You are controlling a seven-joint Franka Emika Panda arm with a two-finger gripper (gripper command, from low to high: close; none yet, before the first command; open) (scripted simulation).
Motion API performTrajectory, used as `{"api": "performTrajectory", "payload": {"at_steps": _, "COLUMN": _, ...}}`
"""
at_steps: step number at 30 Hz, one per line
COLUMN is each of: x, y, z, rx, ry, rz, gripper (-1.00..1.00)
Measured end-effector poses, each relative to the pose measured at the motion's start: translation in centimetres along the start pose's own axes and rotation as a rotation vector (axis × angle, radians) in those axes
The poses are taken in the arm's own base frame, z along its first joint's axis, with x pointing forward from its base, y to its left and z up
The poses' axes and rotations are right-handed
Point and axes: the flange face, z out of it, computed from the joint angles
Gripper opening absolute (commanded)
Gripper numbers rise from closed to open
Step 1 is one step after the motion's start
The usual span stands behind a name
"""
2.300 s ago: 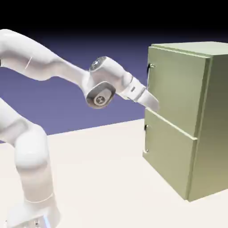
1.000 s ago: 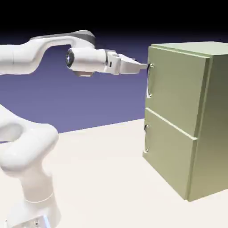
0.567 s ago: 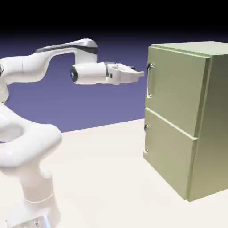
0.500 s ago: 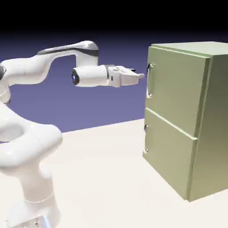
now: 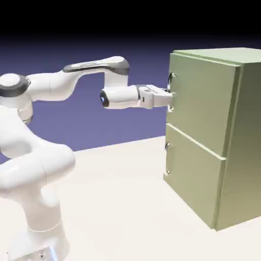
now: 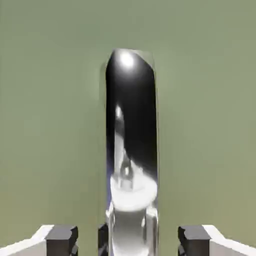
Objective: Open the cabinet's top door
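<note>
We see our tool (image 6: 128, 242) level at the small dark metal handle (image 6: 131, 150) of the olive-green top door (image 5: 199, 102). The fingers (image 6: 62, 237) stand apart. The handle lies between them, untouched.

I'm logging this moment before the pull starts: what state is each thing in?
top door: shut, flush with the cabinet.
lower door: shut.
handle: between the fingers, not yet clamped.
gripper: open, fingers either side of the handle with gaps.
</note>
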Motion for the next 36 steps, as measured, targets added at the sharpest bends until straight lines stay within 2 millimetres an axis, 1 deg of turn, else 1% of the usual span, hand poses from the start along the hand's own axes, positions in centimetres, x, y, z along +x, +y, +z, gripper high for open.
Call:
{"api": "performTrajectory", "payload": {"at_steps": 7, "x": 1.6, "y": 1.6, "z": -4.3, "rx": 0.099, "ry": -0.099, "rz": 0.0, "gripper": -1.0}}
{"api": "performTrajectory", "payload": {"at_steps": 11, "x": 2.3, "y": 2.3, "z": -5.7, "rx": 0.134, "ry": -0.133, "rz": 0.0, "gripper": -1.0}}
{"api": "performTrajectory", "payload": {"at_steps": 17, "x": 4.6, "y": 4.6, "z": -9.6, "rx": 0.237, "ry": -0.237, "rz": 0.0, "gripper": -1.0}}
{"api": "performTrajectory", "payload": {"at_steps": 22, "x": 6.8, "y": 6.8, "z": -12.4, "rx": 0.321, "ry": -0.321, "rz": 0.001, "gripper": -1.0}}
{"api": "performTrajectory", "payload": {"at_steps": 28, "x": 9.2, "y": 9.2, "z": -14.9, "rx": 0.408, "ry": -0.409, "rz": 0.001, "gripper": -1.0}}
{"api": "performTrajectory", "payload": {"at_steps": 36, "x": 12.4, "y": 12.4, "z": -17.3, "rx": 0.512, "ry": -0.513, "rz": 0.0, "gripper": -1.0}}
